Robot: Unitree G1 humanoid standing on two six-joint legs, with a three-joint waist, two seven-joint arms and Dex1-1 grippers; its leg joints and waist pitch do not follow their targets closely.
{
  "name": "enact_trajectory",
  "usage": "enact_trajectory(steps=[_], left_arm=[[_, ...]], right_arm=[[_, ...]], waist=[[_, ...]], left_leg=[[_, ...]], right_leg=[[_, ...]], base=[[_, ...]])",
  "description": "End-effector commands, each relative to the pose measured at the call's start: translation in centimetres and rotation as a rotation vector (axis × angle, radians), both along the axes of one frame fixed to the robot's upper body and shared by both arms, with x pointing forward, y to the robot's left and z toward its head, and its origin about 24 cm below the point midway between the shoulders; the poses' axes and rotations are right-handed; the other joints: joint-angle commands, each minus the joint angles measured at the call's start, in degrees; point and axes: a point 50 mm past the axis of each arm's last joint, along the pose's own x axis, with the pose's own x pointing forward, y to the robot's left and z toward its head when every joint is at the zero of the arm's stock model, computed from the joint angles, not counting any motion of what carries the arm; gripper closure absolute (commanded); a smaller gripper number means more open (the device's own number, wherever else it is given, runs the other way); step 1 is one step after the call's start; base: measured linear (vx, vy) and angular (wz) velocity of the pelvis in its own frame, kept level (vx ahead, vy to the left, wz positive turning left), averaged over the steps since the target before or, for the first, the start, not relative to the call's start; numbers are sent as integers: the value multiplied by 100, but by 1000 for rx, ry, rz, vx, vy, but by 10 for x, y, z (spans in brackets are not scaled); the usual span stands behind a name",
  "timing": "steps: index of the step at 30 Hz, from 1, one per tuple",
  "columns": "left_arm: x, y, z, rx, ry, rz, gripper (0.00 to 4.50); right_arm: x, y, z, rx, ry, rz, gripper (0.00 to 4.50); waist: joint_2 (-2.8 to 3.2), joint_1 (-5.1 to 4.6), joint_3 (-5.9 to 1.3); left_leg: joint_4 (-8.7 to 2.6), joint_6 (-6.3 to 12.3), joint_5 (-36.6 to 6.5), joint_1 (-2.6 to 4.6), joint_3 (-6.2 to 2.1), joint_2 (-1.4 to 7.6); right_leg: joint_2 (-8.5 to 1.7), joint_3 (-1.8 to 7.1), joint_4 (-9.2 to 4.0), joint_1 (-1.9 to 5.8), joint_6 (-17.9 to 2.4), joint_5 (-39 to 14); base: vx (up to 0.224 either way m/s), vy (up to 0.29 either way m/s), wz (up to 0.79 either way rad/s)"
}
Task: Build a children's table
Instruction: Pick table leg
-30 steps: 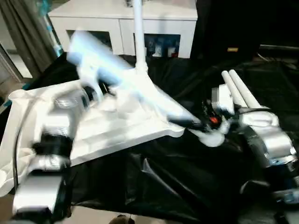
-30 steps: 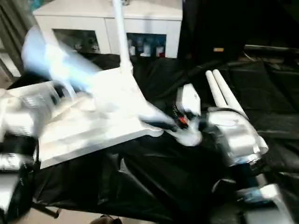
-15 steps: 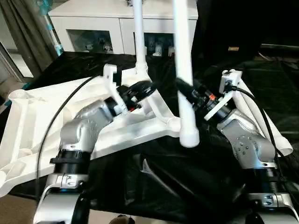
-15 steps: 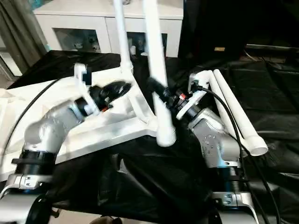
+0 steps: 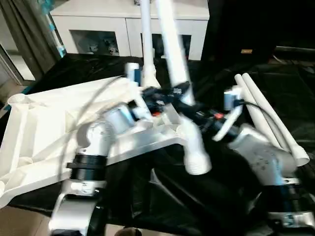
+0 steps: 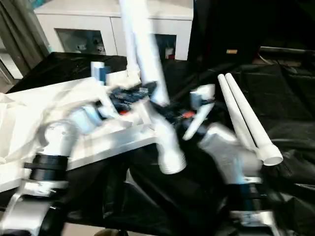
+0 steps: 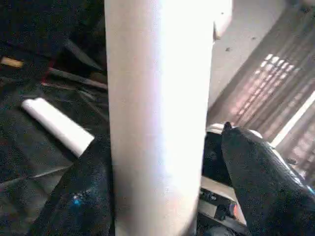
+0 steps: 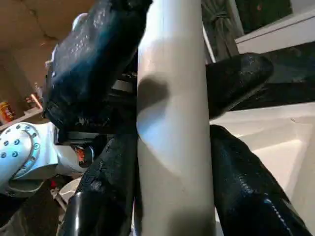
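Tabletop (image 5: 44, 128) lies flat; right pincer (image 8: 172, 162) grips a tilted leg (image 5: 179, 88), left pincer (image 7: 162, 162) spread around it.

A white cabinet (image 5: 129, 25) with glass doors stands at the back, far past the pincers. Small things sit behind its glass, too blurry to tell. A black, shiny, crinkly cloth (image 5: 172, 196) lies under the pincers. A grey curtain (image 5: 27, 34) hangs far off on the left pincer's side.

held leg (image 5: 177, 83) and upright leg (image 5: 146, 44) crowd the tabletop (image 5: 44, 128) corner; black cloth (image 5: 162, 196) in front lies free
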Motion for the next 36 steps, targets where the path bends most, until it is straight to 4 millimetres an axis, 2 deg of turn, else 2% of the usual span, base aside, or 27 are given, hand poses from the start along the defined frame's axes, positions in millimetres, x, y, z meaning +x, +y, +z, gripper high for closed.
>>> enact_trajectory(steps=[1, 2, 3, 4, 5, 11, 12, 15, 17, 21, 22, 23, 25, 27, 29, 31, 32, 34, 36], left_arm=[[-6, -3, 8, -40, -34, -58, 78], [-6, -2, 9, -64, -26, -74, 73], [-7, 0, 9, -82, -19, -83, 73], [-7, 0, 10, -91, -15, -88, 49], [-7, 2, 11, -107, -4, -93, 49], [4, 5, 7, -41, 17, -6, 8], [4, 5, 7, -41, 17, -6, 36], [8, 4, 10, -30, 8, 24, 47], [10, 4, 15, -41, 0, 36, 75], [12, 9, 22, -65, -6, 62, 112], [12, 10, 22, -66, -5, 65, 124], [13, 12, 22, -64, 1, 86, 124], [14, 14, 20, -54, 13, 109, 141], [15, 16, 19, -49, 34, 131, 157], [17, 17, 19, -40, 44, 156, 174], [17, 17, 19, -39, 47, 163, 196], [17, 17, 20, -27, 38, 172, 202], [17, 17, 22, -12, 30, 181, 230], [16, 17, 22, 8, 19, 190, 240]], right_arm=[[0, 1, 5, -7, -5, 11, 281], [0, 1, 5, -8, -6, 14, 281], [0, 1, 6, -9, -6, 16, 281], [0, 1, 6, -9, -7, 17, 281], [0, 0, 7, -11, -8, 20, 281], [-4, 0, 9, -22, -22, 43, 281], [-4, 0, 9, -22, -22, 43, 281], [-4, 0, 10, -23, -25, 43, 281], [-4, 0, 12, -26, -29, 44, 281], [-5, -1, 14, -28, -35, 47, 281], [-5, -1, 14, -28, -35, 47, 281], [-5, -1, 14, -27, -36, 47, 281], [-4, 0, 14, -28, -36, 45, 281], [-4, 1, 13, -29, -35, 41, 281], [-4, 2, 13, -32, -33, 33, 281], [-4, 2, 13, -31, -32, 32, 281], [-4, 2, 13, -31, -31, 32, 281], [-5, 1, 13, -31, -30, 35, 281], [-5, 2, 13, -33, -29, 41, 281]], waist=[[-132, 15, -446], [-80, 19, -447], [-102, 9, -450], [-101, 10, -455], [-82, 9, -454], [-74, 9, -465], [-73, 13, -466], [-78, 5, -471], [-99, 4, -472], [-97, 12, -471], [-122, 15, -472], [-89, 26, -470], [-93, 23, -473], [-65, 21, -477], [-86, 22, -481], [-77, 24, -478], [-182, 21, -478], [-136, 45, -476], [-139, 53, -476]], left_leg=[[-387, 200, -1073, 146, -127, 240], [-391, 176, -1098, 148, -140, 242], [-395, 142, -1141, 153, -136, 244], [-396, 122, -1144, 152, -140, 243], [-399, 116, -1148, 154, -143, 246], [-396, 98, -1138, 156, -145, 239], [-397, 91, -1130, 157, -150, 245], [-387, 110, -1083, 157, -144, 241], [-376, 131, -1046, 148, -135, 231], [-373, 156, -1010, 150, -141, 238], [-372, 163, -1005, 149, -138, 236], [-372, 166, -1001, 150, -144, 238], [-371, 161, -1010, 150, -143, 237], [-368, 148, -1019, 151, -144, 239], [-367, 148, -993, 151, -142, 237], [-369, 139, -1018, 157, -144, 238], [-371, 159, -981, 146, -135, 239], [-365, 174, -930, 151, -138, 246], [-365, 184, -897, 150, -138, 248]], right_leg=[[-313, 216, -464, 257, -1021, -1592], [-318, 216, -461, 257, -1009, -1634], [-308, 213, -472, 255, -995, -1637], [-308, 212, -455, 262, -1020, -1571], [-302, 213, -456, 257, -1018, -1550], [-295, 213, -452, 278, -1010, -1368], [-301, 212, -441, 280, -1016, -1342], [-300, 211, -437, 286, -1055, -1249], [-301, 211, -439, 293, -1067, -1227], [-304, 207, -429, 291, -1089, -1236], [-305, 206, -430, 294, -1089, -1237], [-311, 206, -424, 291, -1098, -1254], [-305, 203, -424, 295, -1099, -1224], [-298, 202, -421, 290, -1096, -1188], [-295, 202, -418, 292, -1114, -1128], [-298, 201, -420, 287, -1121, -1159], [-303, 203, -419, 304, -1117, -1159], [-316, 206, -410, 290, -1099, -1232], [-308, 209, -411, 287, -1079, -1210]], base=[[0, 0, 0], [0, 0, 0], [0, 0, 0], [0, 0, 0], [0, 0, 0], [0, 0, 0], [0, 0, 0], [0, 0, 0], [0, 0, 0], [0, 0, 0], [0, 0, 0], [0, 0, 0], [0, 0, 0], [0, 0, 0], [0, 0, 0], [0, 0, 0], [0, 0, 0], [0, 0, 0], [0, 0, 0]])
